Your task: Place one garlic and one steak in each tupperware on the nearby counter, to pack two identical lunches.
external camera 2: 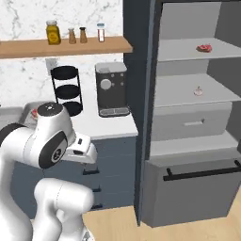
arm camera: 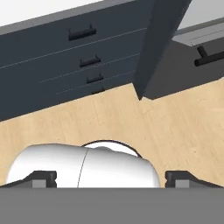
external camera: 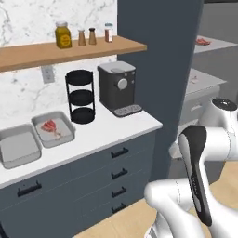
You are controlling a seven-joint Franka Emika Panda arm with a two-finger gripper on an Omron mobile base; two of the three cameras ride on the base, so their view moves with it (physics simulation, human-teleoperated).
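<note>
Tupperware (external camera: 18, 148) left of the coffee machine (external camera: 118, 88) is cut by the frame edge; its twin (external camera: 68, 124) holds one steak (external camera: 50, 127). Gripper (arm camera: 111, 180) points at bare floor, fingers wide apart, holding nothing.

worktop: long white worktop (external camera: 107, 132) over dark slate-blue drawers (external camera: 93, 179) | trays: two shallow light-grey rectangular tupperware trays side by side at its left, left tray (external camera: 17, 145), right tray (external camera: 53, 128) holding a red raw steak (external camera: 50, 126) | behind-right: black three-tier round rack (external camera: 81, 95), then dark boxy coffee machine (external camera: 118, 87) | above: wooden wall shelf (external camera: 69, 50) carrying jars | right: tall open fridge (external camera 2: 197, 108)
</note>
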